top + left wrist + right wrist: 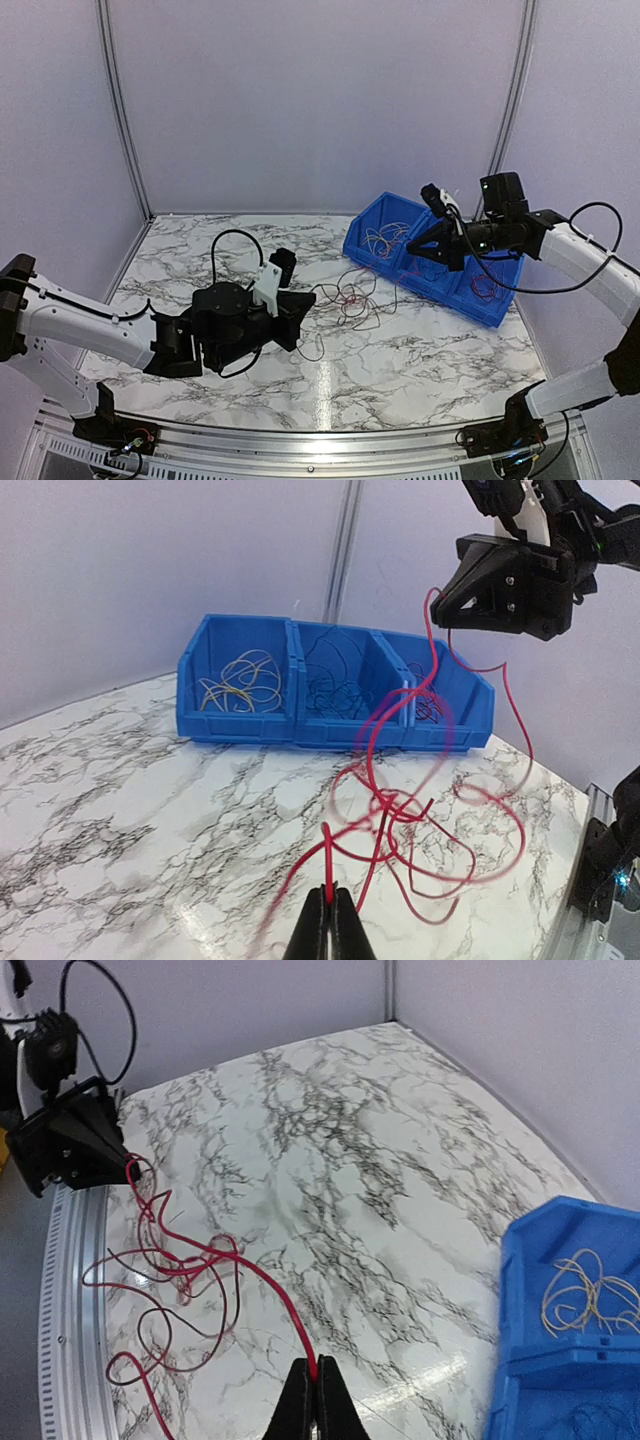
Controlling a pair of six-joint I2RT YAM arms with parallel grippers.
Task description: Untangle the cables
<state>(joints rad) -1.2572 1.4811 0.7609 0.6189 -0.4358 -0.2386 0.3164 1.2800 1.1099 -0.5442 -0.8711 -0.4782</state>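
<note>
A tangle of thin red cables (350, 298) hangs above the marble table between the arms; it also shows in the left wrist view (420, 820) and the right wrist view (170, 1280). My left gripper (303, 312) is shut on a red cable (329, 855) at the tangle's left edge, well above the table. My right gripper (412, 250) is shut on another red cable (290, 1325), raised above the table in front of the blue bin, and the strand runs down to the tangle.
A blue three-compartment bin (490, 305) stands at the back right. In the left wrist view its left compartment holds pale tan wires (240, 680), the middle one dark blue wires (335, 690), the right one a few red wires (425, 708). Walls enclose the table.
</note>
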